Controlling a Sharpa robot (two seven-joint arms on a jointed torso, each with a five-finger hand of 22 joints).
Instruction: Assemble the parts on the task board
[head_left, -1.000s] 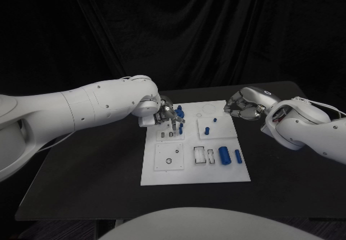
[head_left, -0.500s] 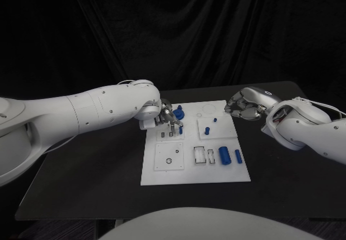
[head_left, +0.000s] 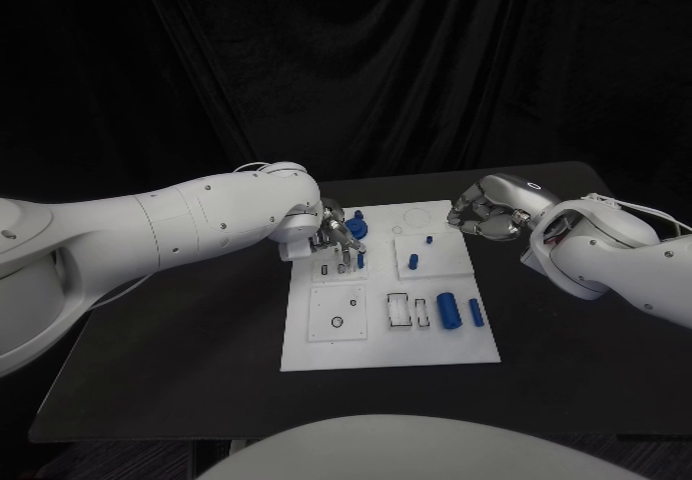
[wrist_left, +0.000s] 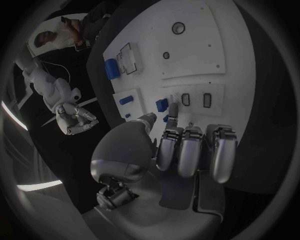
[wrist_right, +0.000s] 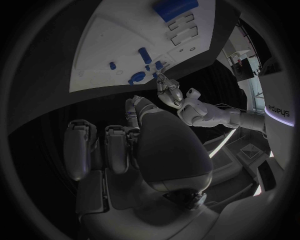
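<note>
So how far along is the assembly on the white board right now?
Early to midway, apparently. Some small blue parts already stand upright at the far end of the board. The left hand is at a blue piece there. Two blue cylinders lie loose nearer the robot. The right hand waits curled, empty.

black table (head_left: 188, 340), dark curtain (head_left: 433, 90)

A black table (head_left: 173, 350) carries the white task board (head_left: 389, 345).

Left hand (head_left: 333, 233) reaches forward with fingers extended; right hand (head_left: 488, 216) hangs curled closed.
</note>
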